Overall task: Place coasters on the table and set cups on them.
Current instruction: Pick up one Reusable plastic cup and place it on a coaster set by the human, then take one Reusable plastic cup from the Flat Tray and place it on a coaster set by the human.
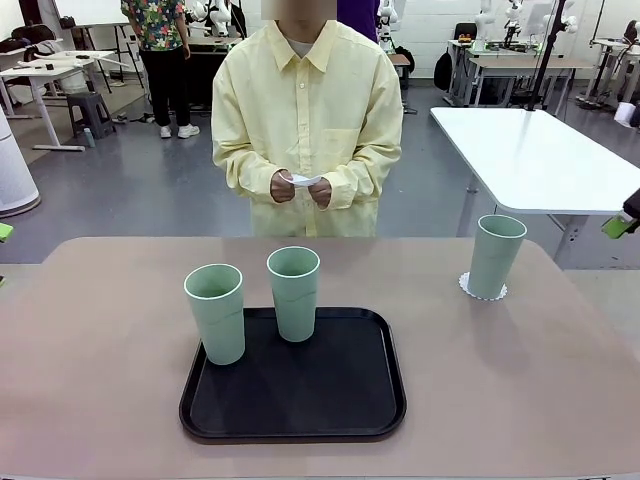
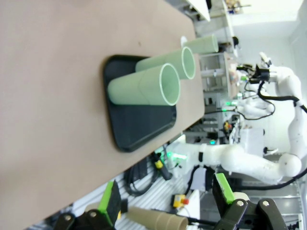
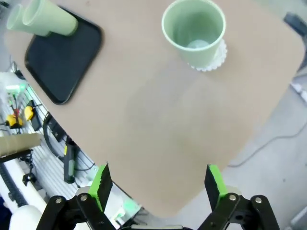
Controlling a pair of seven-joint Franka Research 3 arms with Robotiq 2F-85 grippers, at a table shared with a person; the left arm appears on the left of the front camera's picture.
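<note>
Cups: the front view shows three tall, tapered, pale mint-green plastic ones, all upright. The left cup (image 1: 215,312) and the middle cup (image 1: 294,292) stand on the far part of a black rounded-square plastic tray (image 1: 300,410), the left one by its far-left corner. The right cup (image 1: 495,255) stands on a small round white lacy coaster (image 1: 483,291) on the beige-pink matte counter (image 1: 100,330), well apart from the tray. As far as their insides show, the cups are empty. Across the counter, the person's hands (image 1: 283,186) hold a second coaster (image 1: 303,180) in front of a yellow shirt.

In the left wrist view the scene lies sideways. The two cups on the tray are near each other, and the nearer one shows a bare inside. The cup on its coaster is farther off. The left pincer (image 2: 166,182) hangs off the counter's edge, its green-padded fingers spread wide with nothing between them.

The right wrist view looks down into the cup on the coaster. It is empty, and the lacy rim peeks out around its base. The right pincer (image 3: 158,168) hovers above bare counter, spread wide and holding nothing.
</note>
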